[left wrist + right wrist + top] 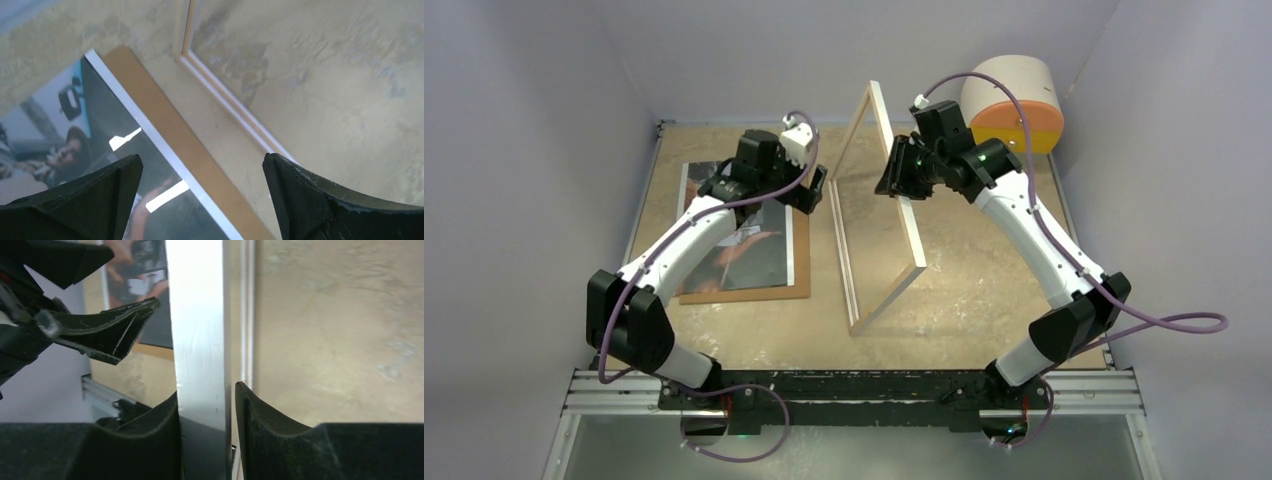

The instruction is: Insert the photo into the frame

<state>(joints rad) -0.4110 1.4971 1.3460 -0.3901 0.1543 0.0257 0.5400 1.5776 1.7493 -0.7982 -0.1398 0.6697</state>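
Note:
The frame (911, 232) stands tilted on its long edge at the middle of the table, wood-coloured rear toward the left. My right gripper (894, 178) is shut on its upper rail; in the right wrist view the silver rail (197, 315) runs between the fingers (206, 392), tight against the left one. The photo (749, 245) lies flat at the left on a brown hardboard sheet (744, 293). My left gripper (816, 190) hangs open over the photo's right edge, with nothing in it. In the left wrist view I see the photo (65, 145), the hardboard (165, 125) and the frame's bottom rail (225, 100).
A beige drum with an orange face (1016, 100) lies at the back right corner. Pale walls close in three sides. A metal rail (854, 390) carries both arm bases along the near edge. The two grippers are close together, either side of the frame.

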